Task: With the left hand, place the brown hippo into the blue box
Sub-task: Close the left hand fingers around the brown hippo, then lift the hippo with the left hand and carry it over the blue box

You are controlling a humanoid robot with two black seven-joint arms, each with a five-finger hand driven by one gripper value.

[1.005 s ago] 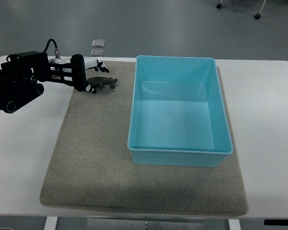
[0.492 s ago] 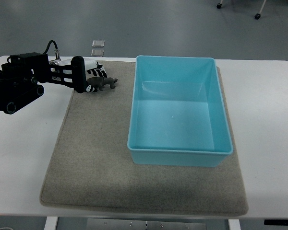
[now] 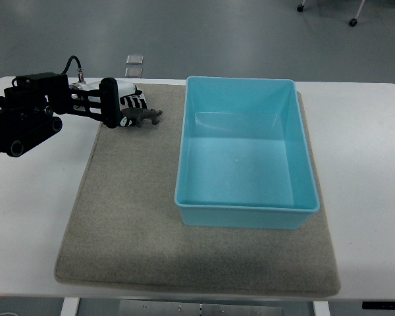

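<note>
White tabletop (image 3: pixel 368 164) carried a grey mat (image 3: pixel 131 217) on which everything stood, with bare grey floor beyond the far edge. From the picture's left the left hand (image 3: pixel 127 104) reached over the mat's far-left corner, its white-and-black fingers (image 3: pixel 135 101) curled around the rear of the hippo (image 3: pixel 143 117). The grip looked closed on the toy, though whether the hippo was lifted or stood on the mat could not be told. Just to its right, across a narrow strip of mat, stood the box (image 3: pixel 247 153), open and holding nothing. No right arm showed.

The step in hand appeared to be the grasp itself, barely secured. Next the toy would need lifting above the near wall of the box, carrying rightward over the hollow, and only then releasing.
</note>
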